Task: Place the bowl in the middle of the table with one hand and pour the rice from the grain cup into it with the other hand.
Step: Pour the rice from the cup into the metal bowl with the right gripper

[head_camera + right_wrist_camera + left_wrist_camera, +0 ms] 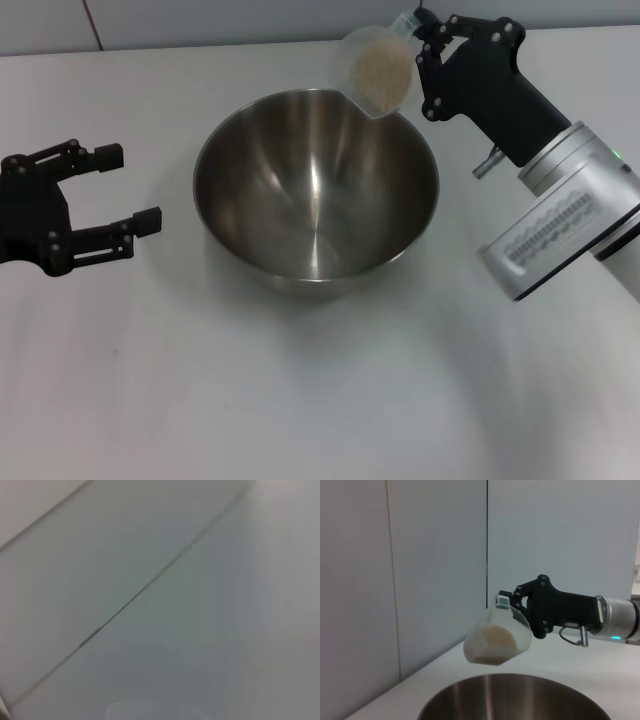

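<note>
"Where's the grain cup (375, 68)?"
"Tipped over the bowl (315, 190) on the bench (300, 400). Right gripper (425, 32) jaws pinch its handle."
"Heavy?"
"Looks light and slippery. Left gripper (125, 190) jaws sit wide, empty."

You won't find any readable text, brand, number or sign in these views. The only marking is a band of small dark marks along the silver housing of the right arm (560, 228), and it's too fine for you to read as letters or figures.
</note>
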Motion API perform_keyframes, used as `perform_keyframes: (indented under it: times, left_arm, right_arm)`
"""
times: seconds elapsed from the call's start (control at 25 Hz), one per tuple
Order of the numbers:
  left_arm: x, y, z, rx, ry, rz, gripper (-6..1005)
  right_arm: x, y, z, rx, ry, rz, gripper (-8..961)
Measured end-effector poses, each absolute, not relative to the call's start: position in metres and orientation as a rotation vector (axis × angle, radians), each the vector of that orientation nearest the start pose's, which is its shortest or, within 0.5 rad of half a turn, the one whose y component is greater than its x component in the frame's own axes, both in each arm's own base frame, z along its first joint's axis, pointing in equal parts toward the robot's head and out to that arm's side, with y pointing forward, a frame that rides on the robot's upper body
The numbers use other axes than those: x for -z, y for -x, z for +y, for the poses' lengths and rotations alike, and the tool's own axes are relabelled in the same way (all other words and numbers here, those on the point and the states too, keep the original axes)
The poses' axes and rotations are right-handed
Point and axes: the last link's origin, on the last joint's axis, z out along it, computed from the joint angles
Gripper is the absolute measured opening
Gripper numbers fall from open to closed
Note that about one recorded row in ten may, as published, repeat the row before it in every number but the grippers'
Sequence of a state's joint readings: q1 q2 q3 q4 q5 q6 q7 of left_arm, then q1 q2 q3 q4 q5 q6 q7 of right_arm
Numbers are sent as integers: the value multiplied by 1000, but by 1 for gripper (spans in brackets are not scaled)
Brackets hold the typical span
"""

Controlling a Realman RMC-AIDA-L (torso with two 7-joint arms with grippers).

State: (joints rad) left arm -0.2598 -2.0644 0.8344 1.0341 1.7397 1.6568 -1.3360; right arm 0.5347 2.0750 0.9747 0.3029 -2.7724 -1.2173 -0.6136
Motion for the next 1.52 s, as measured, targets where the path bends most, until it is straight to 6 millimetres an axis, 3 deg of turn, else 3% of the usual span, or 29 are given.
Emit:
perform_keyframes:
  times: [0.04, 0.44, 0.64, 0.84, 1.52]
  left_arm:
    - [-64, 267, 291, 728, 2602, -304, 826]
    - [-69, 268, 292, 747, 2567, -310, 826]
    - [-68, 267, 292, 751, 2563, -294, 826]
    - [-68, 267, 292, 758, 2561, -294, 826]
    - [-70, 266, 292, 788, 2545, -299, 826]
  right_arm:
    - [48, -223, 354, -342, 1719, -651, 7]
    - [58, -215, 348, -120, 1588, -1053, 8]
    - [61, -213, 346, 64, 1421, -1277, 8]
    - [62, -210, 344, 144, 1322, -1387, 8]
    - [70, -208, 337, 175, 1271, -1493, 7]
